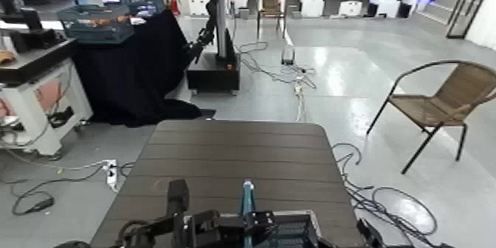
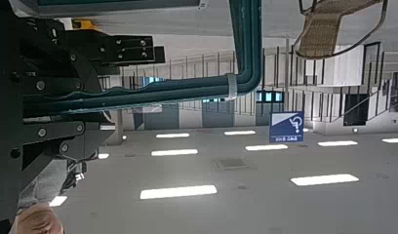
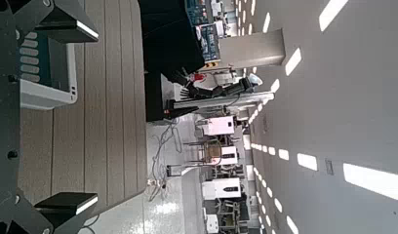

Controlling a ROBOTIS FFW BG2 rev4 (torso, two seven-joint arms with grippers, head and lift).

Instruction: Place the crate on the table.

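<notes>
Your left jaws [image 1: 251,223] are pressed together on the handle bar [image 1: 248,195] of the crate [image 1: 291,230]. The crate is over the near part of the brown tabletop [image 1: 240,147]; whether its base bears on the slats, you cannot tell from these views. Your right jaws [image 3: 75,114] are spread, holding nothing, to the crate's right.

The step in hand is judged to be the set-down. Lower slowly and straight, keep the floor of the crate level, and release only once the base sits flat. A single grip on the bar may let the crate swing or tip; the right jaws could steady its rim if needed.

Edges: the crate lies close to your side of the tabletop, so confirm full support there before release. Open room: the slats beyond the crate are bare to the far edge, and a small forward shift would add margin.
</notes>
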